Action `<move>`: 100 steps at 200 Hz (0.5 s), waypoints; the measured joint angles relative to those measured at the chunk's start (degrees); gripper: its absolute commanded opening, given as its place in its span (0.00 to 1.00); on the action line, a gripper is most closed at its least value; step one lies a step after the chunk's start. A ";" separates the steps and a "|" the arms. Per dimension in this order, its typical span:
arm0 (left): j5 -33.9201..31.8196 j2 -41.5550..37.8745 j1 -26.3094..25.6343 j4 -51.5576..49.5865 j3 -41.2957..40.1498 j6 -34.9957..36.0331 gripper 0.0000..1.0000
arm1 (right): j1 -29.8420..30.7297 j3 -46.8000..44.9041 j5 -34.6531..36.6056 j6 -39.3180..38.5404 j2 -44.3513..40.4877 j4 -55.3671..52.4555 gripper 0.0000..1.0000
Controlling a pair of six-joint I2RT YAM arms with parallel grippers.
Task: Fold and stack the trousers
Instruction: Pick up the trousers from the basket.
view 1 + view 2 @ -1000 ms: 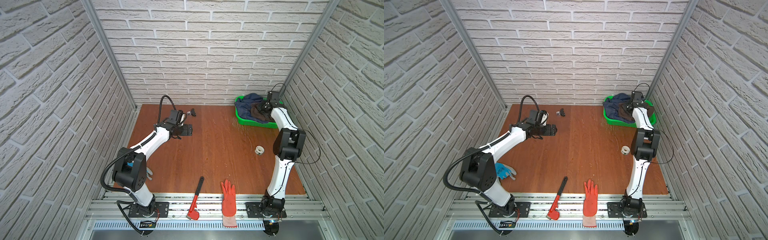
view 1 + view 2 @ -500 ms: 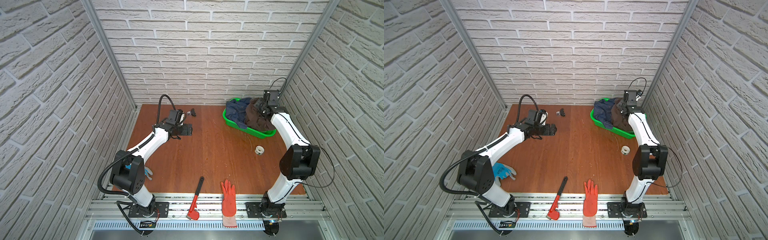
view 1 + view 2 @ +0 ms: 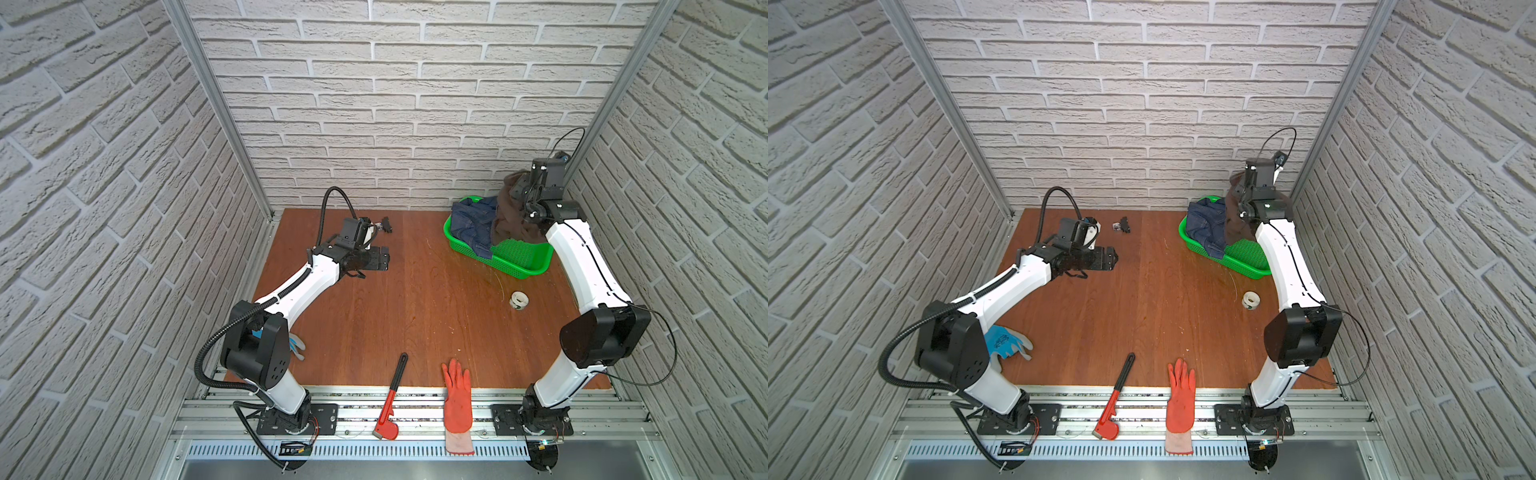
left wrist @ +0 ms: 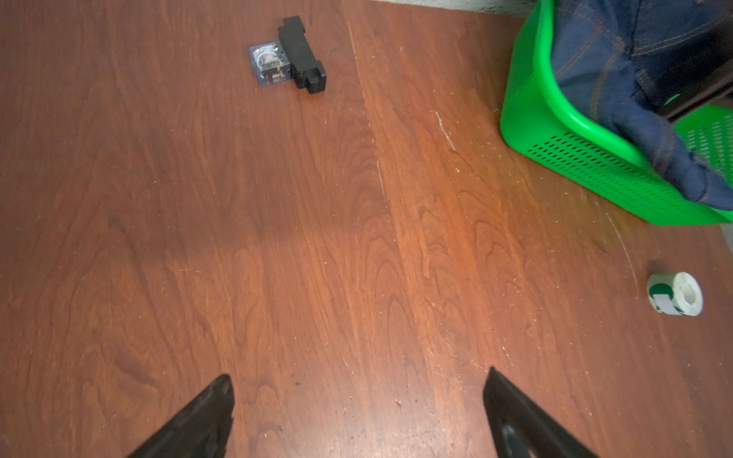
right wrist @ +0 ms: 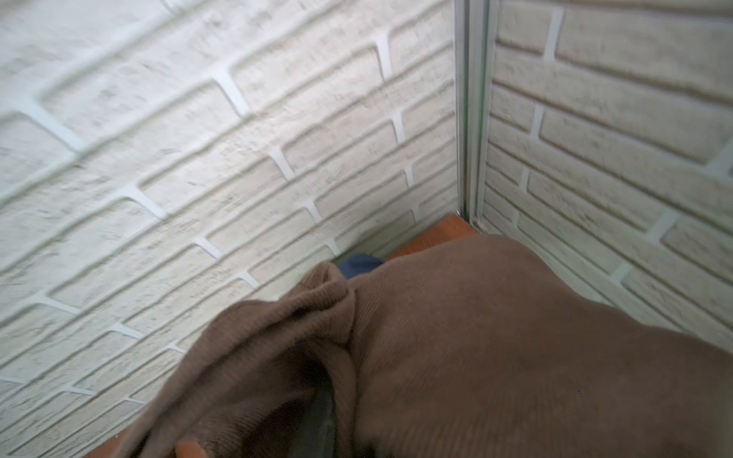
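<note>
Now, field notes, largest first.

Table [image 3: 415, 316]: brown wood, with a wide stretch of open board between my two arms.

Trousers [image 3: 508, 208]: brown, soft, bunched. The top end is raised near the far right corner and the rest hangs down into the basket [image 3: 515, 268]. Not spread, not folded. In my right wrist view the fabric drapes over my fingers and hides them.

Basket: green, perforated, at the far right of the table, skewed to the wall. Blue jeans [image 3: 471, 224] lie in it, one end spilling over the near rim, touching the brown fabric.

Near edge: orange glove [image 3: 457, 399] and red wrench [image 3: 390, 399], side by side. Blue glove [image 3: 1007, 340] by my left base.

Right pincer [image 3: 524, 198]: narrow, clamped on a fold of the trousers, above the basket.
Left pincer [image 4: 359, 380]: wide, empty, low over bare wood, well apart from the fabric.

Tape roll [image 3: 519, 300]: just in front of the basket's near corner. Small black part [image 3: 386, 225]: far edge.

Step, as I judge it: drawing the trousers out of the basket. Folding not begun.

Next move calls for height, so the hanging end gets over the rim without dragging the jeans or the basket. Then carry to the open wood, where my left pincer can take the other end.
</note>
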 measured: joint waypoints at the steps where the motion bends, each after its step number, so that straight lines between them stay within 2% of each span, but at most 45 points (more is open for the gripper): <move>1: 0.00 0.00 -0.02 -0.02 0.02 0.00 0.97 | 0.17 0.52 0.13 -0.28 0.00 -0.13 0.06; 63: 1.70 0.02 -1.18 -0.35 1.55 0.02 0.97 | 7.72 34.23 1.88 -10.40 5.51 -3.45 0.06; 79: 2.67 0.00 -1.66 -0.26 1.53 0.00 0.97 | 9.75 39.08 0.63 -11.82 6.23 -3.10 0.06; 100: 3.50 -1.57 -1.90 1.79 -0.17 -0.48 0.97 | 12.26 40.96 -1.88 -12.17 6.10 -3.15 0.05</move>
